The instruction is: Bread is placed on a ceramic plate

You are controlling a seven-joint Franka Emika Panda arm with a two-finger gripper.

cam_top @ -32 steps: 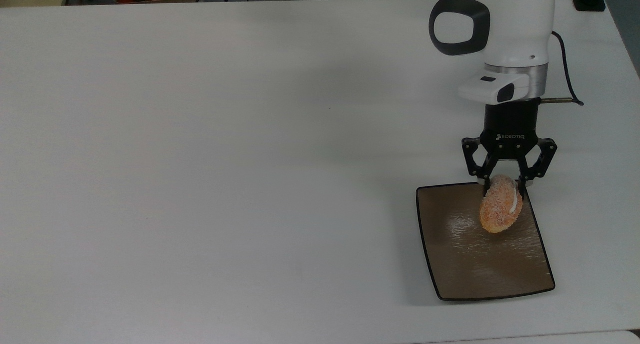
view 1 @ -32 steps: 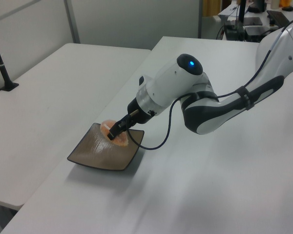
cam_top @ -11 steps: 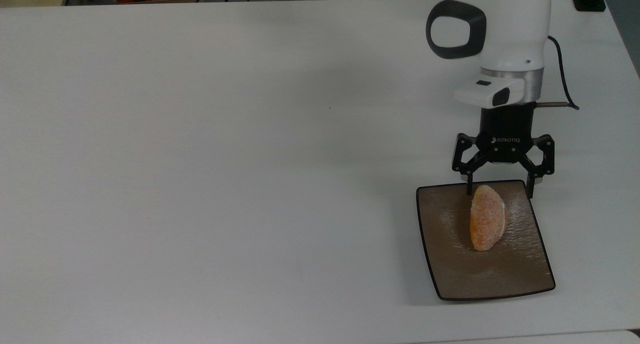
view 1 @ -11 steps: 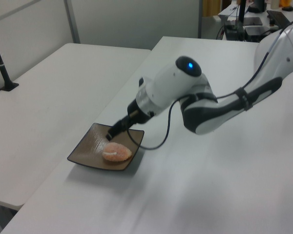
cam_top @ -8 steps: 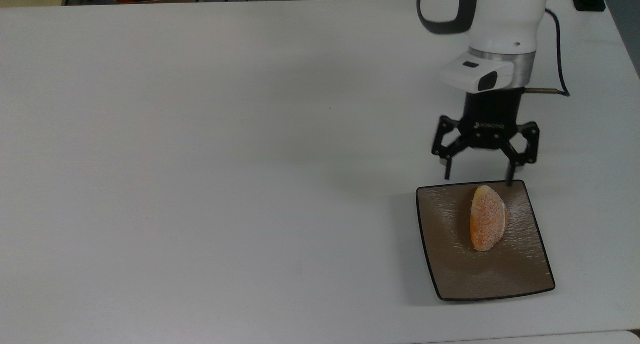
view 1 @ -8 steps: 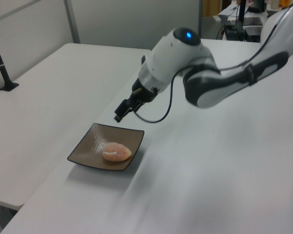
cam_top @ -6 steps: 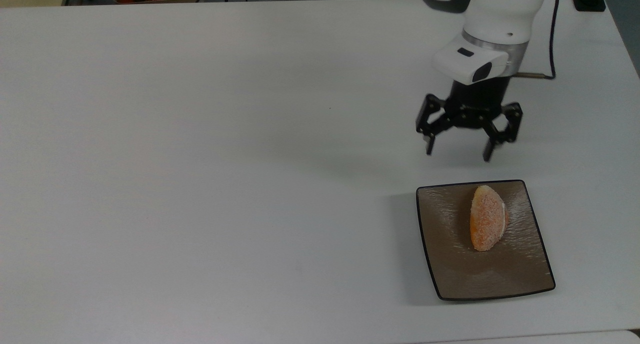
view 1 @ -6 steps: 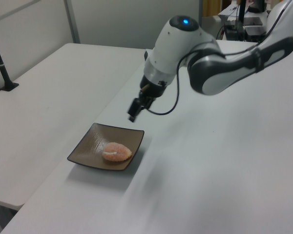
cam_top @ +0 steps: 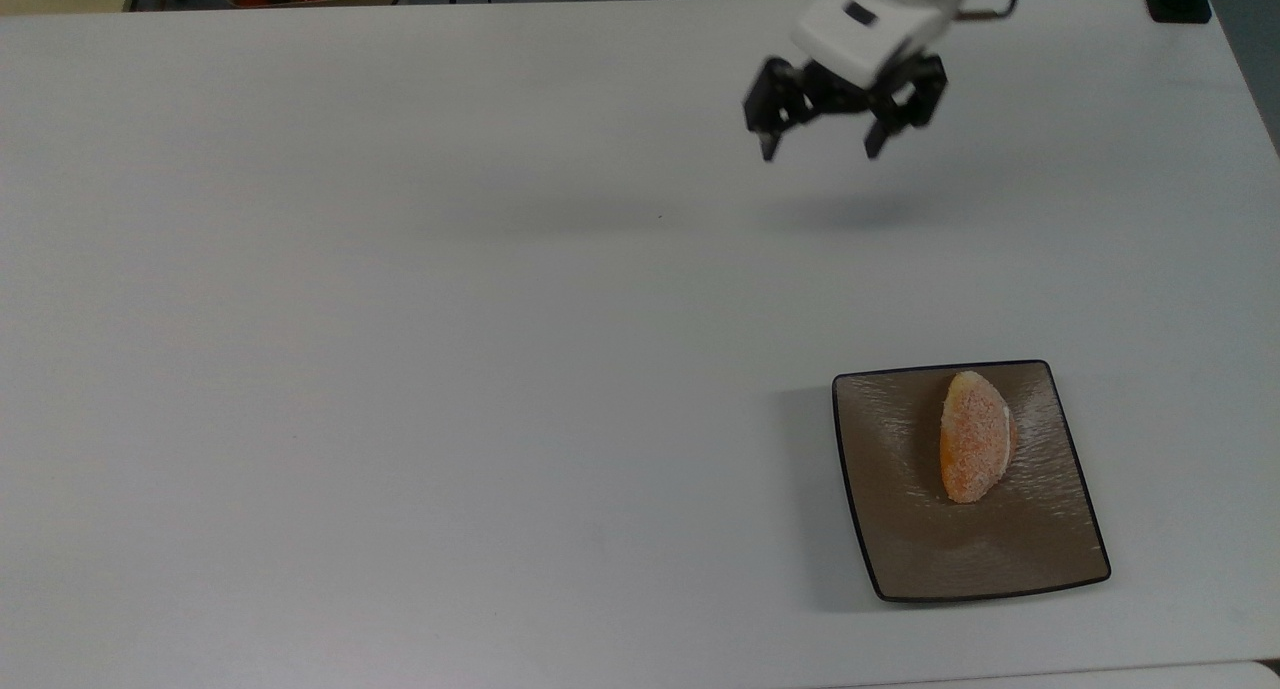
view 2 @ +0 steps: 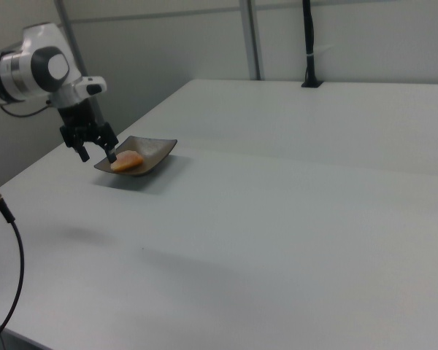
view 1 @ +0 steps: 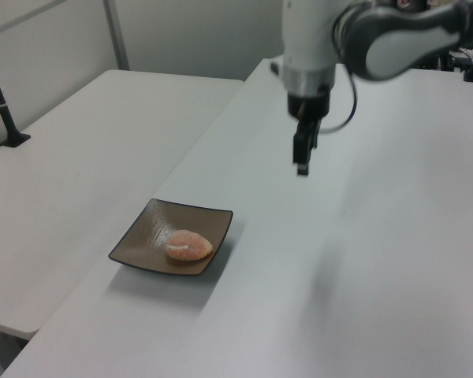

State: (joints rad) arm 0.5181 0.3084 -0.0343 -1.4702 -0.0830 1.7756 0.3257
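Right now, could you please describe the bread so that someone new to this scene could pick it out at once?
On the large white table, look to the top view's lower right for the square glossy brown ceramic plate with a thin black rim. Lying on it is the small oval orange-golden bread, its top pale and crumbly; it is the plate's sole item.

Hand (cam_top: pixel 820 153) releases bread (cam_top: pixel 974 437) onto ceramic plate (cam_top: pixel 900 529), opens, lifts away, now well apart over tabletop (cam_top: pixel 400 319).
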